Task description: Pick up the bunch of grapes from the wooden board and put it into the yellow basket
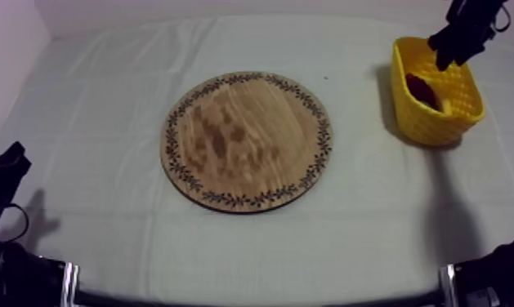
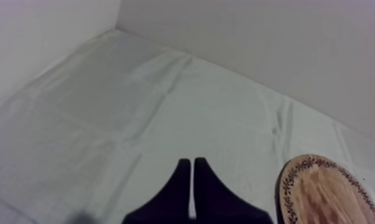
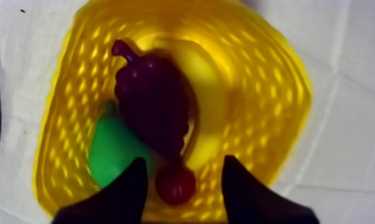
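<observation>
1. Right gripper: hangs with fingers wide apart, grips nothing, points down into the yellow basket.
2. Just beneath it: lies the bunch of grapes inside the basket, stem end toward 11 o'clock from the pincer, long axis running 11 to 5 o'clock, resting over the pear and the banana, with the small red fruit just beside its tip.
3. Looks about to grip (a judgement only); calls for closing the fingers over the fruit.
4. Farther out, in the top view: stands at 2 o'clock from the wooden board, basket and right arm alike.
5. Left gripper: rests pinched into a narrow wedge at 8 o'clock from the board, well apart from the basket.
</observation>
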`<control>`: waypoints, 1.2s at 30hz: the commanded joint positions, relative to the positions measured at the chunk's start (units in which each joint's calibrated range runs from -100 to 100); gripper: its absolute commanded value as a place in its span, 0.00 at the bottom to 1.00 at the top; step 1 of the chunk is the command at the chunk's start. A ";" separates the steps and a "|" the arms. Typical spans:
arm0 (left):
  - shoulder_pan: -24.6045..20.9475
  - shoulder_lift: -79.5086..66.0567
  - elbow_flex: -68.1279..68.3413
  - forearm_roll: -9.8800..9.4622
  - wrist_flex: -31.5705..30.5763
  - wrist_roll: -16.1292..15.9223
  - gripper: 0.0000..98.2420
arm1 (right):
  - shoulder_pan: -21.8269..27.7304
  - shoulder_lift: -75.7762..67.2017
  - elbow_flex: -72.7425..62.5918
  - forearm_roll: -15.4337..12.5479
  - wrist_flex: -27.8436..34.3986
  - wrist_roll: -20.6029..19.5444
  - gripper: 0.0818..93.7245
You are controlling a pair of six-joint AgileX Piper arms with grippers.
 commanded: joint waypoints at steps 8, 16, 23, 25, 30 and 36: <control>-0.01 0.03 0.04 0.01 0.03 0.01 0.00 | -0.92 -15.58 11.77 0.04 -5.73 0.33 0.20; -0.01 0.03 0.04 0.01 0.03 0.01 0.00 | -1.86 -26.55 20.56 0.35 -12.68 -0.79 0.02; -0.01 0.03 0.04 0.01 0.03 0.01 0.00 | -1.54 -38.02 34.11 -0.48 -23.96 -4.72 0.00; -0.01 0.03 0.04 0.01 0.03 0.01 0.00 | -2.51 -42.29 40.08 0.44 -28.82 -6.46 0.00; -0.01 0.03 0.04 0.01 0.03 0.00 0.00 | -6.82 -53.76 55.37 4.39 -39.69 -12.26 0.00; -0.01 0.03 0.04 0.01 0.03 -0.01 0.00 | -6.65 -67.92 70.32 -3.98 -52.30 -9.80 0.00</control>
